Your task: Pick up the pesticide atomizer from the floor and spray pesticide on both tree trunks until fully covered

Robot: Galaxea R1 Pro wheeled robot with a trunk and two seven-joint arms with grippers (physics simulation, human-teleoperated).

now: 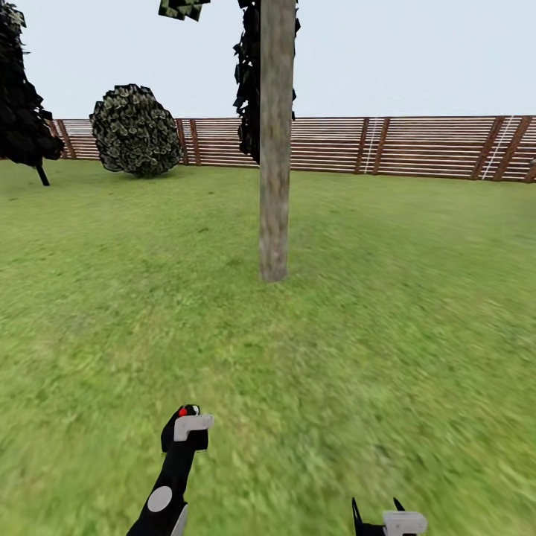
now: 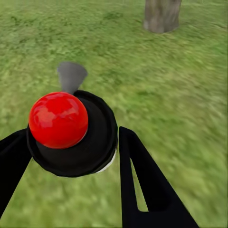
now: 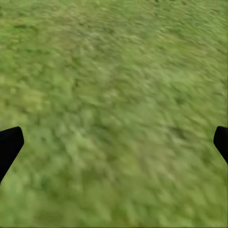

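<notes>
A straight tree trunk (image 1: 274,149) of mottled grey-brown bark rises from the grass floor (image 1: 387,320) ahead of me, its crown cut off by the frame's top edge. Its base (image 2: 161,14) is also in the left wrist view. My left gripper (image 1: 179,439) (image 2: 71,152) is shut on the pesticide atomizer (image 1: 186,411) (image 2: 71,133), a round black body with a red ball cap and a grey nozzle that points toward the trunk. My right gripper (image 1: 378,510) (image 3: 114,142) hangs open over bare grass. The second tree and the pesticide mist are out of view.
A brown slat fence (image 1: 417,145) closes the lawn at the back. A round leafy bush (image 1: 136,130) stands at the back left, and a dark-leaved tree (image 1: 22,97) at the far left edge. Dark foliage (image 1: 249,82) hangs behind the trunk. Open grass lies between me and the trunk.
</notes>
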